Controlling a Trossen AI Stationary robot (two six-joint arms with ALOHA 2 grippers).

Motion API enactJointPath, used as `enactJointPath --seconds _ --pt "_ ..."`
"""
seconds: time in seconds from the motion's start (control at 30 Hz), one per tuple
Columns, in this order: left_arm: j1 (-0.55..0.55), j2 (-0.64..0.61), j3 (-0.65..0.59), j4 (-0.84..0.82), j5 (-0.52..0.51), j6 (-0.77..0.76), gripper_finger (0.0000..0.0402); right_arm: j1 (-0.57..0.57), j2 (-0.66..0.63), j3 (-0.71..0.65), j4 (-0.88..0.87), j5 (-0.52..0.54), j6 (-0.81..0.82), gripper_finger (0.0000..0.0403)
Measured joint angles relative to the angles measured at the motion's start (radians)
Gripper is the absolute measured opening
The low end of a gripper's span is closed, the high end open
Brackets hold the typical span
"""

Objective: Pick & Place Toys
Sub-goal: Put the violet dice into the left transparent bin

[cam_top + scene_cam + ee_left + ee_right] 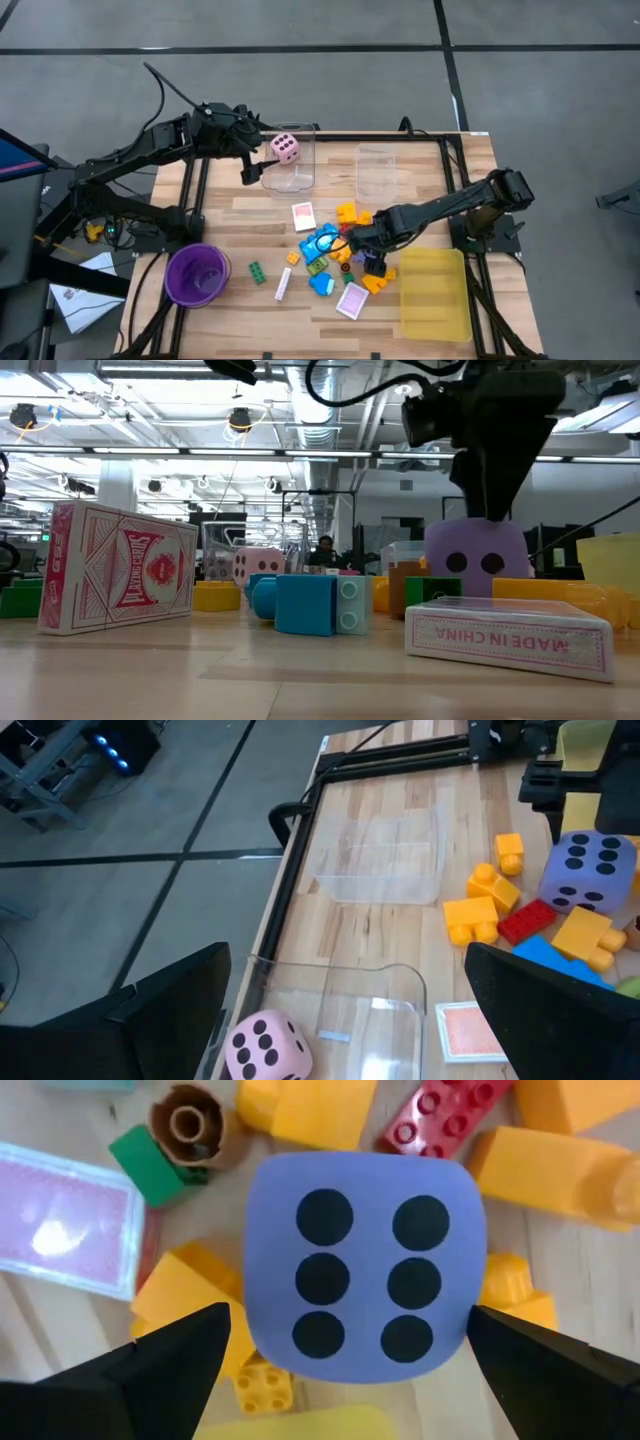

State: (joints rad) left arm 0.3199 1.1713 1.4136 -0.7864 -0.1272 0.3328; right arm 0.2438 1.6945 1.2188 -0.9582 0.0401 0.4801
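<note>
The right gripper [345, 1345] hangs directly above the purple die [362, 1265] in the toy pile at mid-tabletop [240, 205], jaws spread to either side. The left gripper [350, 1020], also spread, waits over the clear box [290, 172] holding 1 pink die [285, 148].

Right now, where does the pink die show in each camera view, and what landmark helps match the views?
High view: the pink die sits in the clear box near the table's far edge, by the left gripper.
Low view: small, in the background left of centre.
Left wrist view: low in the picture, inside the same box.
Right wrist view: not in it.
Shared landmark: the purple die, under the right gripper.
</note>
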Motion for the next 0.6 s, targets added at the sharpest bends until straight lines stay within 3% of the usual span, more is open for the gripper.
enactJointPath --seconds 0.33,0.6 --pt "0.000 0.000 0.000 0.000 0.000 -0.015 0.0400 0.010 0.012 -0.013 0.074 0.089 -0.010 0.0400" --pt "0.000 0.000 0.000 0.000 0.000 -0.024 0.0400 0.011 0.011 -0.087 0.152 0.058 0.019 0.0400"
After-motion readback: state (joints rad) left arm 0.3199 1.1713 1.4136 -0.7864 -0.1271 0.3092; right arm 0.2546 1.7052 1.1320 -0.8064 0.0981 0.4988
